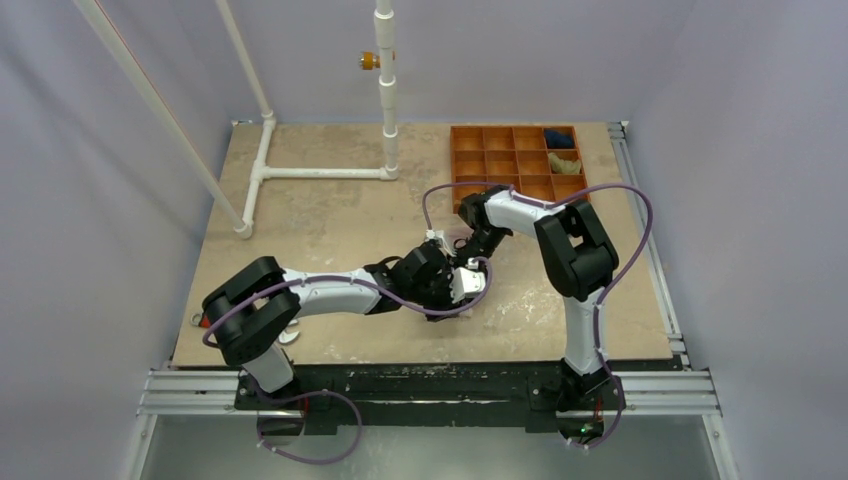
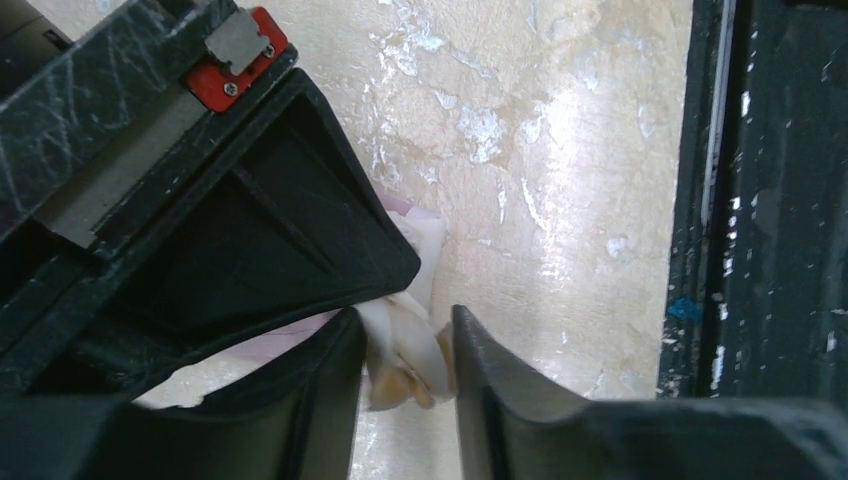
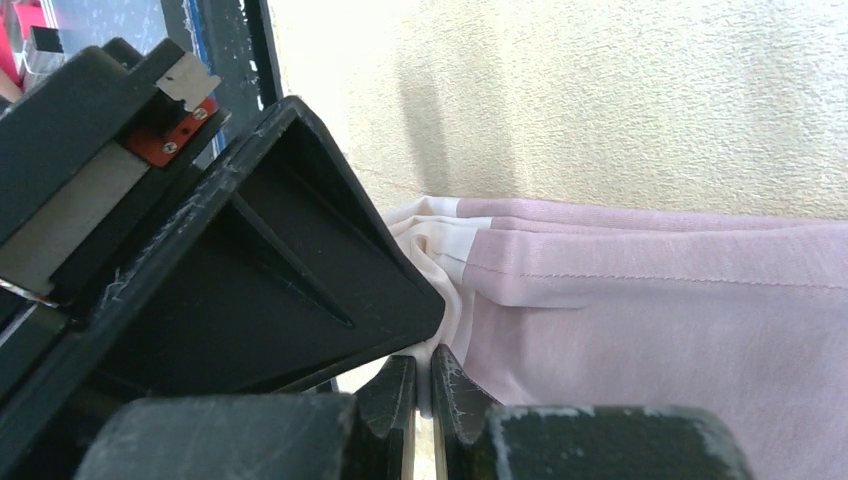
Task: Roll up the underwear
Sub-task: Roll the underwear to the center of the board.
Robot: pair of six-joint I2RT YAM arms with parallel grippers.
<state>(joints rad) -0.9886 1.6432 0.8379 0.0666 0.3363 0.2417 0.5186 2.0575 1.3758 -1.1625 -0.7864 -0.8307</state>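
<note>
Left claw point(image 2: 407, 320) of mine had closed onto a bunched cream fold of the underwear point(image 3: 650, 330), and the cloth filled the gap between the two fingers and touched both of them. Seen from that wrist, the fold rose in a small crumpled lump between the fingertips, with a pale pink strip running off under the claw's body. My right claw point(image 3: 423, 362) was clenched almost to nothing, with a thin edge of the same cream panel nipped between its fingertips. From the right wrist I saw the garment lying flat on the table point(image 3: 600, 100), its dusty-pink part spread away to the right with a stitched hem across it and a fold along its far edge.

From above, my two claws met tip to tip near the middle of the table, a little toward the near edge, and they hid most of the cloth beneath them. An orange tray point(image 1: 470, 150) sat at the far right corner, just beyond the garment, with a dark blue bundle point(image 1: 558, 137) and an olive-tan bundle point(image 1: 563, 163) in its right-hand compartments
</note>
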